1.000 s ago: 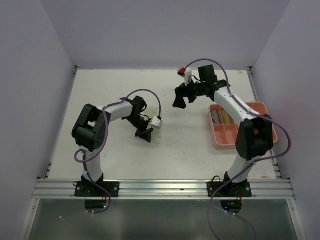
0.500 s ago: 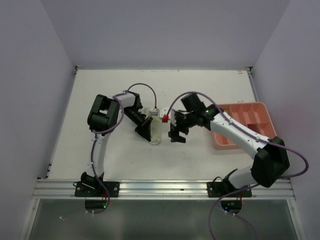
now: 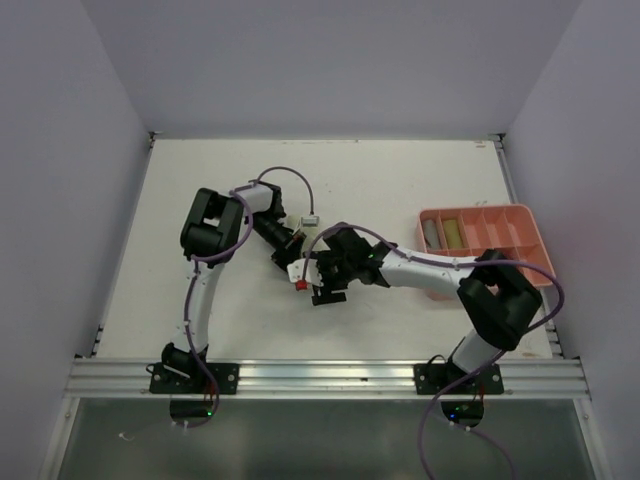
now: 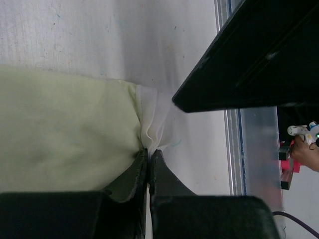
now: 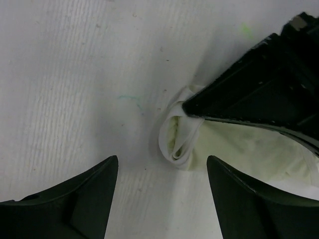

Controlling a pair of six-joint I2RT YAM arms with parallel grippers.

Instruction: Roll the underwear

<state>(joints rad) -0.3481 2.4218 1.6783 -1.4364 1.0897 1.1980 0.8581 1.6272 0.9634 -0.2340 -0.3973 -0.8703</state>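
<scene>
The pale yellow-green underwear (image 4: pixel 65 134) lies mid-worktop (image 3: pixel 420 170), its white-edged end bunched into a fold. The left tool (image 4: pixel 149 153) is clamped tight on that edge. The right tool (image 5: pixel 162 167) hangs with its fingers spread wide, the fold just ahead between them. The salmon tray (image 3: pixel 540 272) sits well apart, to the right.

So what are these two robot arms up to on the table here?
They are rolling up underwear. The left hand is shut on the bunched edge of a pale yellow-green pair lying on the white table. The right hand hovers open just short of that same bunched end, not gripping it yet. Off to the right, a salmon-pink tray holds a grey roll and a tan roll in its compartments.
</scene>
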